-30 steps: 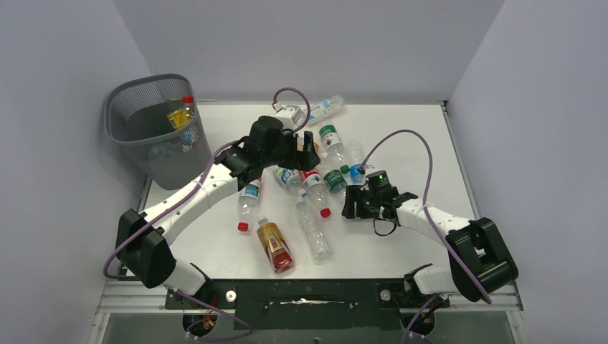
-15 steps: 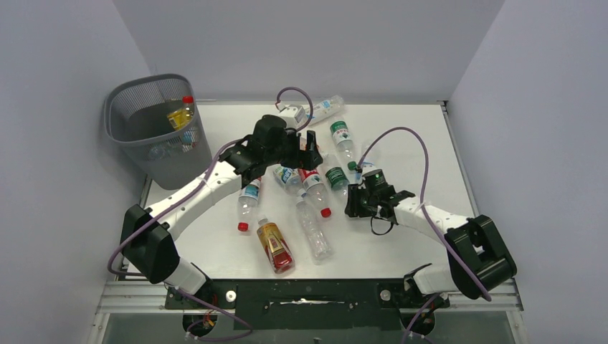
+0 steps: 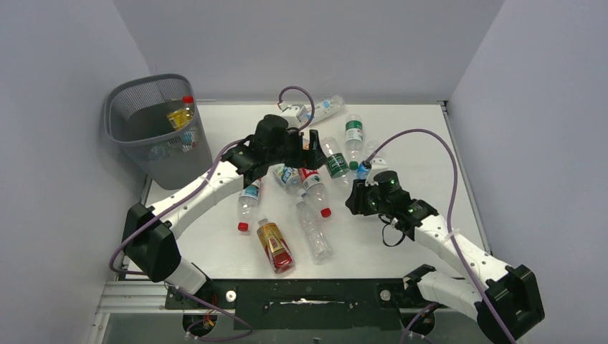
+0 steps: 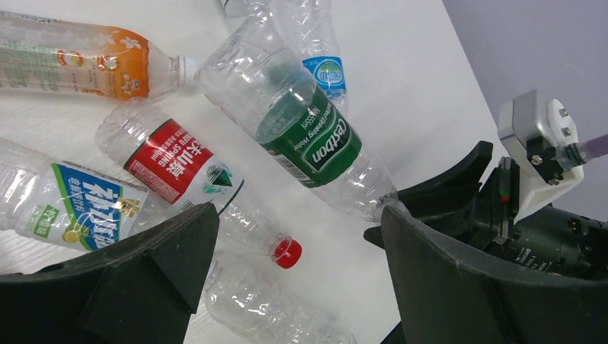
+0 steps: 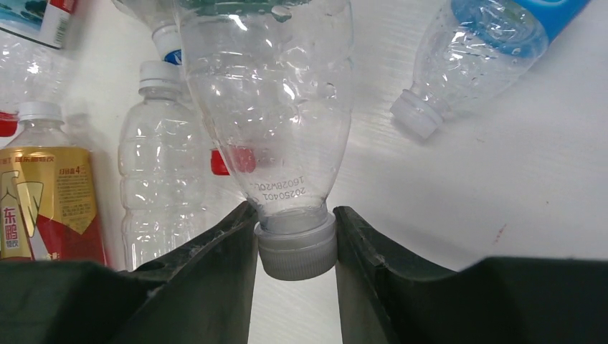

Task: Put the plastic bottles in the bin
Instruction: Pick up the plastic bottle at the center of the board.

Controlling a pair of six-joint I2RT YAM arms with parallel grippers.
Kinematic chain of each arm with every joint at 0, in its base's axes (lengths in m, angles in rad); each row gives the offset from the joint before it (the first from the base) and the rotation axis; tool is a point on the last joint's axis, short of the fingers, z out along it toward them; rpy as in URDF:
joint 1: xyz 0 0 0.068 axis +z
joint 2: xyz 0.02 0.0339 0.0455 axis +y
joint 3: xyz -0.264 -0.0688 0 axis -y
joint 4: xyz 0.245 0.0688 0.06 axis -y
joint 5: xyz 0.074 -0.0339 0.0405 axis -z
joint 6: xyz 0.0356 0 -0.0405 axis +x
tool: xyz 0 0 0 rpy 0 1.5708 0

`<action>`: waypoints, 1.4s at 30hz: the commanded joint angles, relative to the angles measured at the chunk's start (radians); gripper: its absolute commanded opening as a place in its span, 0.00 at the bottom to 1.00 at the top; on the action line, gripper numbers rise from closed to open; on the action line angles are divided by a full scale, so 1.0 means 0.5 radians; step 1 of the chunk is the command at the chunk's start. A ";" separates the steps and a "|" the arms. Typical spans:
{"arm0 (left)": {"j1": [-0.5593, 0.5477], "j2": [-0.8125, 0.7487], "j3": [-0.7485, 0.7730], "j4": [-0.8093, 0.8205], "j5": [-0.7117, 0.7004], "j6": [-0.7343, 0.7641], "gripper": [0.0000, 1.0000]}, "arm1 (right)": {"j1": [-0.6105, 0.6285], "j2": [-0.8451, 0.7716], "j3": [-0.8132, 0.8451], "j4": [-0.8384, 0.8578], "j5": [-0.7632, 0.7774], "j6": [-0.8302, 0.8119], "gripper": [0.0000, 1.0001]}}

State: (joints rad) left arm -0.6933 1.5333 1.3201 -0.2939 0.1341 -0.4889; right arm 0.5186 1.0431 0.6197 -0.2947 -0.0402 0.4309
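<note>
Right wrist view: right gripper [image 5: 296, 252] pinches a bottle [image 5: 276, 107] by only its cap [image 5: 296, 264], so it could slip out. Left gripper [image 4: 297, 215] is open.

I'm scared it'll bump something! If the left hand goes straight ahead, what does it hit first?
Probably the green-label bottle: the right gripper holds it up in front of the open left hand. The red-label bottle lies beyond, though depth is unclear.
</note>
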 commanded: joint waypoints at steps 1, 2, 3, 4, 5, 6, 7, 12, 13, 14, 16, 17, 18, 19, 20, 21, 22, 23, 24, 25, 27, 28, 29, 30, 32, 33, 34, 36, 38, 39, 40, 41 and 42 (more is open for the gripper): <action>-0.012 -0.054 0.056 0.215 0.093 -0.104 0.85 | 0.020 -0.152 0.125 -0.038 0.086 0.038 0.20; -0.012 -0.056 0.048 0.237 0.106 -0.128 0.85 | 0.021 -0.174 0.135 -0.039 0.094 0.042 0.20; -0.012 -0.059 0.044 0.254 0.116 -0.158 0.84 | 0.019 -0.200 0.144 -0.041 0.108 0.043 0.20; -0.012 -0.060 0.036 0.272 0.124 -0.187 0.85 | 0.023 -0.215 0.153 -0.040 0.117 0.046 0.20; -0.012 -0.061 0.021 0.296 0.131 -0.216 0.85 | 0.024 -0.230 0.165 -0.038 0.125 0.048 0.20; -0.012 -0.064 0.004 0.322 0.135 -0.245 0.85 | 0.027 -0.242 0.175 -0.034 0.126 0.046 0.20; -0.012 -0.065 -0.015 0.346 0.130 -0.274 0.85 | 0.027 -0.250 0.183 -0.027 0.126 0.046 0.20; -0.012 -0.079 -0.170 0.577 0.145 -0.466 0.85 | 0.051 -0.284 0.217 0.024 0.112 0.055 0.21; -0.012 -0.080 -0.209 0.639 0.155 -0.520 0.85 | 0.058 -0.292 0.223 0.034 0.112 0.056 0.21; -0.012 -0.077 -0.243 0.703 0.163 -0.584 0.85 | 0.066 -0.302 0.229 0.042 0.114 0.056 0.21; -0.010 -0.072 -0.305 0.818 0.173 -0.673 0.85 | 0.082 -0.328 0.233 0.066 0.111 0.061 0.21; -0.010 -0.076 -0.341 0.881 0.176 -0.714 0.85 | 0.088 -0.340 0.233 0.077 0.113 0.062 0.21; -0.009 -0.079 -0.379 0.955 0.175 -0.751 0.85 | 0.097 -0.348 0.235 0.086 0.114 0.064 0.21; -0.007 -0.082 -0.400 0.985 0.172 -0.786 0.85 | 0.104 -0.352 0.238 0.092 0.109 0.069 0.21; -0.004 -0.086 -0.424 1.043 0.163 -0.818 0.85 | 0.114 -0.352 0.240 0.097 0.106 0.072 0.21; -0.001 -0.092 -0.451 1.093 0.158 -0.854 0.85 | 0.122 -0.350 0.242 0.100 0.107 0.075 0.21; 0.002 -0.098 -0.482 1.146 0.155 -0.893 0.85 | 0.134 -0.346 0.245 0.103 0.110 0.079 0.21; 0.005 -0.108 -0.522 1.217 0.150 -0.937 0.85 | 0.146 -0.344 0.245 0.108 0.115 0.083 0.21; 0.010 -0.118 -0.562 1.288 0.148 -0.990 0.85 | 0.159 -0.340 0.248 0.113 0.123 0.087 0.21; 0.015 -0.129 -0.608 1.368 0.147 -1.040 0.85 | 0.171 -0.332 0.250 0.117 0.131 0.091 0.21; 0.027 -0.142 -0.679 1.506 0.150 -1.137 0.85 | 0.201 -0.313 0.254 0.119 0.143 0.100 0.21; 0.033 -0.147 -0.712 1.574 0.155 -1.178 0.85 | 0.216 -0.303 0.257 0.120 0.158 0.101 0.21; 0.036 -0.151 -0.736 1.622 0.156 -1.214 0.85 | 0.231 -0.293 0.260 0.120 0.166 0.104 0.21; 0.035 -0.156 -0.752 1.656 0.155 -1.231 0.84 | 0.246 -0.285 0.265 0.123 0.174 0.107 0.21; 0.037 -0.155 -0.769 1.687 0.158 -1.253 0.85 | 0.280 -0.273 0.271 0.135 0.193 0.112 0.21; 0.034 -0.159 -0.781 1.706 0.158 -1.262 0.85 | 0.297 -0.264 0.277 0.134 0.208 0.115 0.21; 0.036 -0.168 -0.803 1.734 0.156 -1.279 0.85 | 0.312 -0.255 0.284 0.132 0.221 0.117 0.21; 0.037 -0.198 -0.849 1.790 0.147 -1.302 0.85 | 0.338 -0.235 0.288 0.127 0.253 0.122 0.21; 0.034 -0.232 -0.864 1.774 0.119 -1.287 0.85 | 0.354 -0.224 0.283 0.129 0.275 0.132 0.21; 0.034 -0.247 -0.863 1.748 0.108 -1.269 0.85 | 0.360 -0.220 0.276 0.129 0.283 0.138 0.21; 0.034 -0.259 -0.861 1.734 0.107 -1.259 0.85 | 0.361 -0.219 0.272 0.126 0.285 0.142 0.21; 0.034 -0.267 -0.860 1.719 0.102 -1.252 0.85 | 0.362 -0.218 0.268 0.124 0.290 0.146 0.21; 0.033 -0.273 -0.858 1.708 0.098 -1.245 0.85 | 0.361 -0.218 0.265 0.123 0.295 0.145 0.21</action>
State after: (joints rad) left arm -0.6788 1.4570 0.8783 0.4770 0.2024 -1.1179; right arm 0.6922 0.9371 0.7139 -0.2886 0.0685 0.4904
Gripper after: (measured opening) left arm 0.846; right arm 0.382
